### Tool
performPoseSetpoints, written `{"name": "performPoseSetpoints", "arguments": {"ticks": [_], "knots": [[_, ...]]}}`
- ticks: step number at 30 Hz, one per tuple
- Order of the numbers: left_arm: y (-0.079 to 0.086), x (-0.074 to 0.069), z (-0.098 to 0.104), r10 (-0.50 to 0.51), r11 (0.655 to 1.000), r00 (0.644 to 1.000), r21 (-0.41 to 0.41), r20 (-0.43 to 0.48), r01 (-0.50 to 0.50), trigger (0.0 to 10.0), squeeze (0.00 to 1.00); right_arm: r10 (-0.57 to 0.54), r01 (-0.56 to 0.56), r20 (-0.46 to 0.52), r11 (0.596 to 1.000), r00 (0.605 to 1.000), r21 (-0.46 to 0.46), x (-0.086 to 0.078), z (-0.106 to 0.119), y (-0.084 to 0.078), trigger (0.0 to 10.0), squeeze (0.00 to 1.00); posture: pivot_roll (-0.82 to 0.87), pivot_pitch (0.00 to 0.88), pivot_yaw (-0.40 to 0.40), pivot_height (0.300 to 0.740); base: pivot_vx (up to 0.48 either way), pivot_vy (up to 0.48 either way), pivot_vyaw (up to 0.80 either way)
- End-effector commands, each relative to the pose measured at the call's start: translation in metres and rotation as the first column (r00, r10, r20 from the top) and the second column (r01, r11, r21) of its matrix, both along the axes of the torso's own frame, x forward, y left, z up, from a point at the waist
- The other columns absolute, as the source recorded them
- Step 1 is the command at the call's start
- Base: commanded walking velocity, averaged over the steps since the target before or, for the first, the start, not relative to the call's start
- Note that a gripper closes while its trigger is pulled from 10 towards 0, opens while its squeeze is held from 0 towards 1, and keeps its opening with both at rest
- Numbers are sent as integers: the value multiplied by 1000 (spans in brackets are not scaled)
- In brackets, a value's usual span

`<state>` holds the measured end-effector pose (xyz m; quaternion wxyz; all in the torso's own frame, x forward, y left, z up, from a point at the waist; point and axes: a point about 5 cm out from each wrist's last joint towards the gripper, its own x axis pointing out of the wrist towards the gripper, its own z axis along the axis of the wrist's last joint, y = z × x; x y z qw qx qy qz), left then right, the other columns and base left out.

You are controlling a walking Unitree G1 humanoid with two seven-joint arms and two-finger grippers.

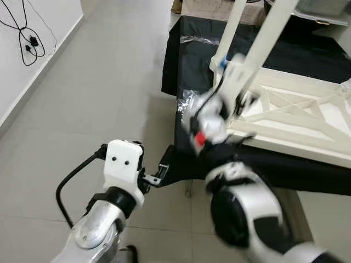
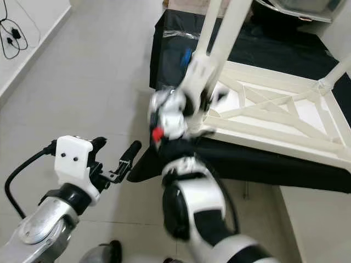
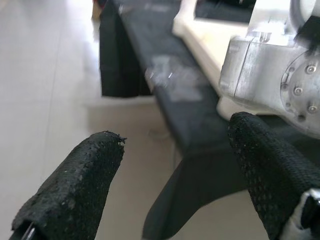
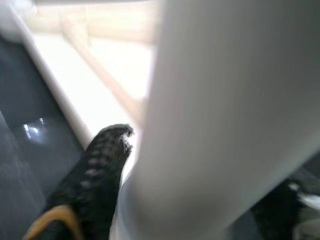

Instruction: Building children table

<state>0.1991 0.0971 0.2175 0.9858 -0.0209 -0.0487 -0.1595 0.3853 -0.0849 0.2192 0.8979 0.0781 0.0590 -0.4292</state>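
A white children's table frame (image 1: 296, 118) lies upside down on a black cloth (image 1: 192, 55). Two white legs (image 1: 269, 38) rise from its two left corners. My right gripper (image 1: 241, 85) is up at the near left corner, blurred, at the base of a leg. In the right wrist view the white leg (image 4: 215, 115) stands between a black finger (image 4: 100, 170) and a dark finger on its other side, so the gripper is shut on the leg. My left gripper (image 2: 126, 161) hovers above table height, just left of the cloth's edge. It is open, its fingers (image 3: 75, 190) wide apart with nothing between them.
Bare tiled floor (image 1: 98, 98) stretches to the left as far as a white wall with a hanging black cable (image 1: 27, 38). A clear plastic wrapper (image 1: 189, 98) lies on the cloth near the table's corner. My silver right wrist (image 3: 275, 70) is close beside the left gripper.
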Motion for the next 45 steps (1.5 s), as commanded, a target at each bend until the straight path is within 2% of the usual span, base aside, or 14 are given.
{"name": "performPoseSetpoints", "arguments": {"ticks": [1, 4, 5, 12, 19, 24, 36, 45], "knots": [[-2, -1, -4, -8, 1000, 1000, 4, -14, 8, 10000, 0, -31, 31, -2, 999, 1000, 25, 1, 1, -10, 10000, 957, 159, 228, -89, 740, 0, 0, 0], [-2, -1, -4, -8, 1000, 1000, 4, -13, 8, 10000, 0, -28, 28, 2, 999, 1000, 23, 2, 1, -9, 10000, 957, 159, 228, -89, 740, 0, 0, 0], [-2, -1, -3, -10, 1000, 1000, 5, -11, 10, 10000, 0, -13, 12, 23, 1000, 1000, 24, 2, 4, -7, 10000, 0, 156, 221, -89, 740, 0, 0, 0], [-2, 0, -4, -9, 1000, 1000, 5, -11, 9, 10000, 0, 10, -11, 52, 1000, 999, 23, 3, 8, -3, 10000, 0, 155, 218, -87, 740, 0, 0, 0], [-1, 1, -3, -8, 1000, 1000, 7, -4, 8, 10000, 0, 142, -142, 117, 990, 983, -7, 2, 12, 9, 10000, 0, 152, 211, -86, 740, 0, 0, 0], [-2, 1, -3, -8, 1000, 1000, 6, -4, 8, 10000, 0, 180, -180, 120, 984, 976, -9, -2, 9, 13, 10000, 0, 150, 212, -85, 740, 0, 0, 0], [-2, 2, -3, -4, 1000, 1000, 8, -1, 4, 10000, 0, 237, -233, 127, 971, 963, -45, -9, 7, 15, 10000, 0, 151, 213, -89, 740, 0, 0, 0], [-1, 3, -3, -1, 1000, 1000, 8, -1, 1, 10000, 0, 292, -295, 142, 956, 946, -3, -17, 2, 15, 10000, 0, 151, 216, -91, 740, 0, 0, 0]]}}
